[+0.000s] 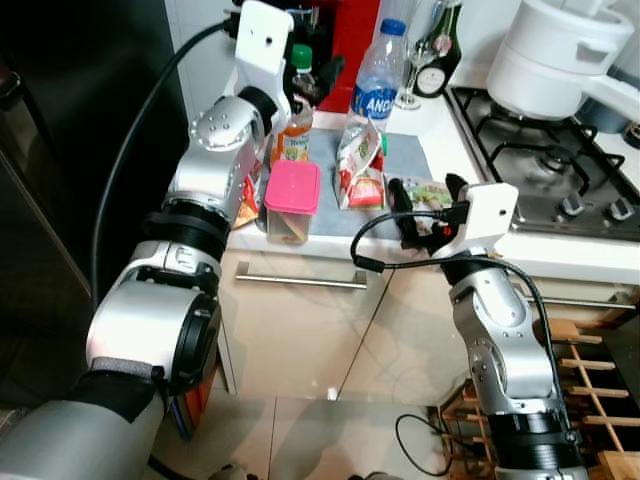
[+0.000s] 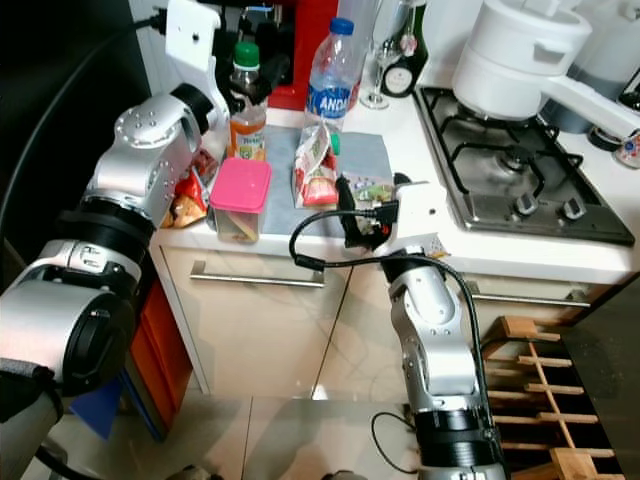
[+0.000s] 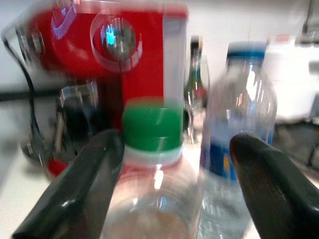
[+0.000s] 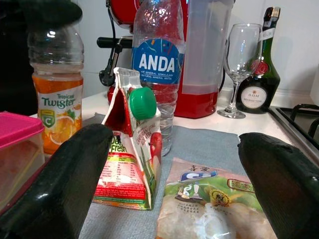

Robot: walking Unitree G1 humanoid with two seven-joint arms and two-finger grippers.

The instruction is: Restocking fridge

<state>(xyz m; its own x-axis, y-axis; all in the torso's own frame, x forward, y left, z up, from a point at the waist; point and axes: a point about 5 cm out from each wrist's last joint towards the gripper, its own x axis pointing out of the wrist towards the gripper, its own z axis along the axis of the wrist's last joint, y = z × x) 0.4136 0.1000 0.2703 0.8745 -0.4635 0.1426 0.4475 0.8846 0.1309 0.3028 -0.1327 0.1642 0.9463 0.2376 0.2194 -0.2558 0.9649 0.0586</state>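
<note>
Two hands are raised over the table (image 1: 520,255), each set at a different item of the groceries waiting to go into the fridge. The left hand (image 3: 174,164) is held wide apart around the neck of the orange juice bottle (image 1: 296,120), its fingers (image 3: 84,184) lying to either side of the green cap (image 3: 152,128) without touching it — a stance judged to be a lining-up for a grip just below the cap. That bottle stands upright near the back of the table, its long axis vertical and its cap pointing up; the water bottle (image 1: 380,75) stands upright just beside it, in front of a red appliance (image 4: 199,55).

The right hand (image 1: 430,212) is held low at the front edge of the table, also wide open, with the frozen-food bag (image 4: 212,204) lying flat between its fingers (image 4: 65,174). The bag rests on a grey cloth (image 2: 375,155), its long axis running away from the hand toward the back wall. The small juice carton (image 4: 132,149) stands just to the left of it, tilted a little, its green cap facing the hand. A pink-lidded box (image 1: 292,200) sits at the table's front edge, near the left arm.

The goods are judged to be gathered here for picking one by one, and nothing is held yet. The dark fridge (image 1: 60,150) stands to the robot's left — a turn will be needed once something is gripped
</note>
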